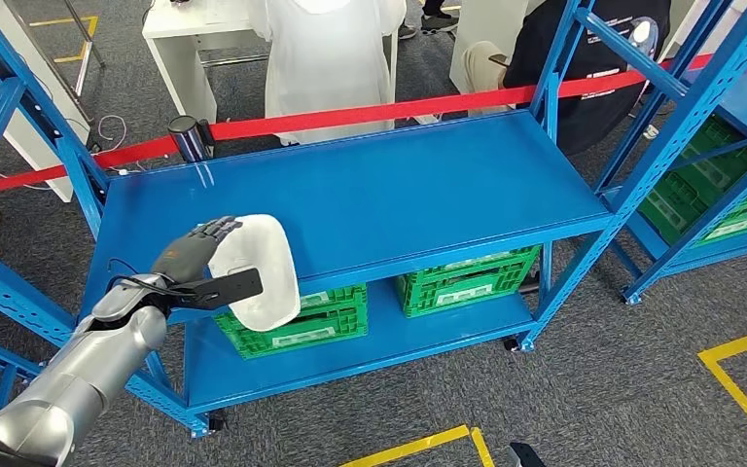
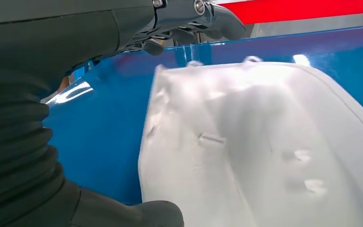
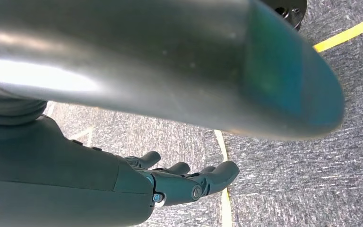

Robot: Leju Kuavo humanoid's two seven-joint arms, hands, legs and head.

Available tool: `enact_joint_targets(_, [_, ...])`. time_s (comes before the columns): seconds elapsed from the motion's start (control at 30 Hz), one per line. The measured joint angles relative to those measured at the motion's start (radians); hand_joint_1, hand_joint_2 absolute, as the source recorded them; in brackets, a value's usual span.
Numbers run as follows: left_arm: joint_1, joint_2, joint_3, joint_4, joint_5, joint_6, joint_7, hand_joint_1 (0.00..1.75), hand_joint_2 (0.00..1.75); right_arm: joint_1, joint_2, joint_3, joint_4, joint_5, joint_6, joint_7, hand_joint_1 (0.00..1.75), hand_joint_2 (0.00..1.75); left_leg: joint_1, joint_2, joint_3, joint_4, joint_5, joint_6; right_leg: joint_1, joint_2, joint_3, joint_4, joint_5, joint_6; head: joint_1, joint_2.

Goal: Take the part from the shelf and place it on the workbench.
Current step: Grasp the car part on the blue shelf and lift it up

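Note:
The part (image 1: 258, 272) is a white, shallow, tray-like moulded piece. It hangs tilted over the front left edge of the blue shelf top (image 1: 370, 195). My left hand (image 1: 195, 255) holds it by its left rim, with fingers over the upper edge. In the left wrist view the part (image 2: 264, 151) lies against the blue surface, dark fingers (image 2: 189, 19) over its far edge and the thumb (image 2: 123, 213) at its near edge. My right hand (image 3: 184, 182) hangs by my side over grey carpet, fingers loosely extended and holding nothing.
Two stacks of green crates (image 1: 462, 277) stand on the lower shelf under the blue top. A red barrier tape (image 1: 350, 117) runs behind the rack, with people sitting beyond it. A second blue rack (image 1: 729, 185) with green crates is at the right. Yellow floor lines (image 1: 739, 375) mark the carpet.

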Motion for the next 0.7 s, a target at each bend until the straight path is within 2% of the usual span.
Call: enact_joint_targets(0.7, [0.001, -0.004, 0.0, 0.0, 0.002, 0.013, 0.007, 0.0, 1.75, 0.0, 0.0, -0.001, 0.0, -0.001, 0.0, 0.0, 0.0, 0.0, 0.0, 0.0, 0.0, 0.0, 0.0, 0.0, 0.0, 0.0, 0.0, 0.0, 0.0, 0.0, 0.0, 0.0])
